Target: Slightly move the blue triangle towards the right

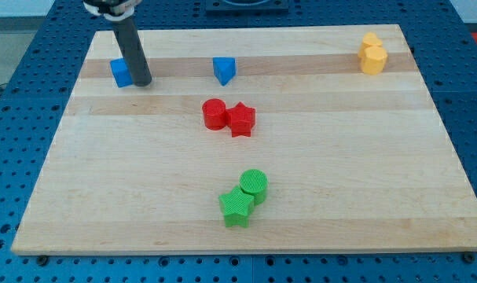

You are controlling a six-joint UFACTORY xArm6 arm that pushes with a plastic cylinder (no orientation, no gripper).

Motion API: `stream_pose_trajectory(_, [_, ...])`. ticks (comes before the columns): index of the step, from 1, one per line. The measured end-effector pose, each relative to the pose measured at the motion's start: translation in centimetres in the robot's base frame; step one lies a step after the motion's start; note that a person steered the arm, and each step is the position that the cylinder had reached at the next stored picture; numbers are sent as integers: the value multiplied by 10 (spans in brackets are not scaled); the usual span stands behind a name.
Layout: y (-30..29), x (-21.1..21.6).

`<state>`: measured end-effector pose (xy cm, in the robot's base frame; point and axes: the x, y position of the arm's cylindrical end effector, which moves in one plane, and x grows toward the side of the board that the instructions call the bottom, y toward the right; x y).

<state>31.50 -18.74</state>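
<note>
Dark upright rod planted at the pale wooden desk (340, 181) top-left, my tip (141, 83) touching a blue cube-like block (121, 72), well left of the blue plastic triangle (224, 70); no pincer fitted.

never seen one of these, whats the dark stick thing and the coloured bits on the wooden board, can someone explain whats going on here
There is one picture, from a single camera looking down at an angle on a wooden board. The dark stick is the end of a robot arm. It has no hand and holds nothing; it only slides its lower end, my tip, along the board to push blocks.

The tip stands right beside a blue block near the view's top left, on that block's right side. Farther right sits the blue triangle, apart from the tip, which the arm is meant to nudge rightwards.

In the middle, a red cylinder touches a red star. Below, a green cylinder touches a green star. Two yellow blocks sit together at the top right.
</note>
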Motion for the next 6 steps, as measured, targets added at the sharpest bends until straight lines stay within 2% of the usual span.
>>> stream_pose_trajectory(1, [-3, -21])
stream_pose_trajectory(2, [6, -5])
stream_pose_trajectory(3, [49, 12])
stream_pose_trajectory(4, [114, 6])
stream_pose_trajectory(5, [131, 3])
stream_pose_trajectory(6, [131, -22])
